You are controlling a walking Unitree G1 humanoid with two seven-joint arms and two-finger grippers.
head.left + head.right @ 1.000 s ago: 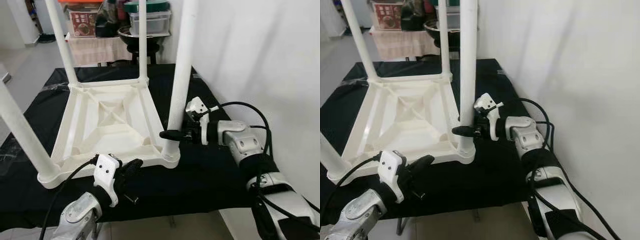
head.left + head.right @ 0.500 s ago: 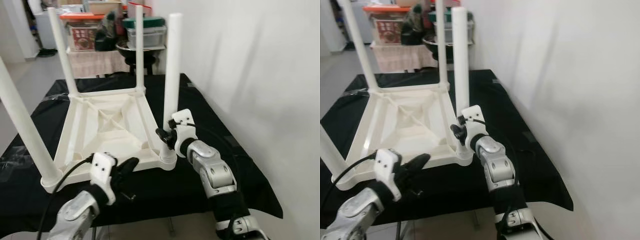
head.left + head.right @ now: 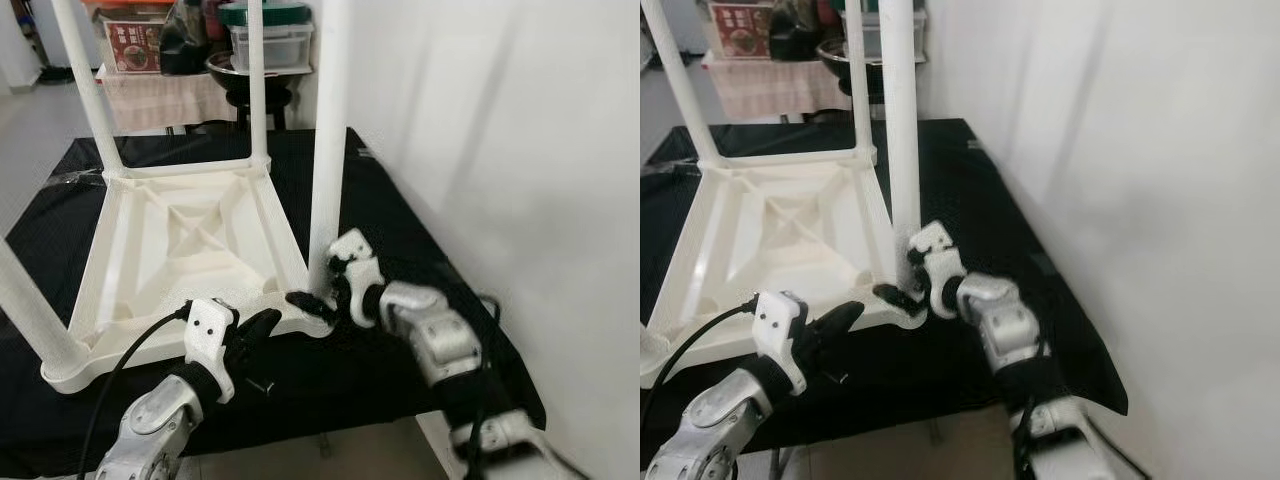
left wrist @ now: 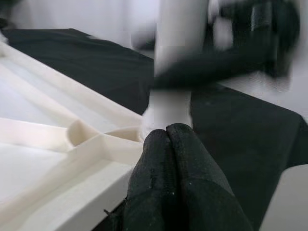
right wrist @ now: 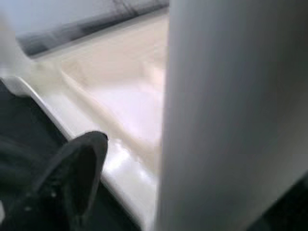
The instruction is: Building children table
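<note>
Table (image 3: 190, 240) lies upside down on the black cloth (image 3: 400, 230), legs up. Right gripper (image 3: 318, 300) has dropped to the near-right leg (image 3: 328, 150) socket, fingers apart around its base, suggesting seating is under way. Left gripper (image 3: 262, 325), fingers pressed together, rests at the frame edge.

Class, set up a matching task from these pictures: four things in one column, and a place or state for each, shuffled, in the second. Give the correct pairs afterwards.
Things
1. left claw
2. right claw
3. white table
4. black cloth

Place or state
A. lying upside down, legs pointing up
B. fingers pressed together, near the table's front edge
C. at the base of the nearest corner leg
D. spread under the table

Pairs: 1-B, 2-C, 3-A, 4-D
</note>
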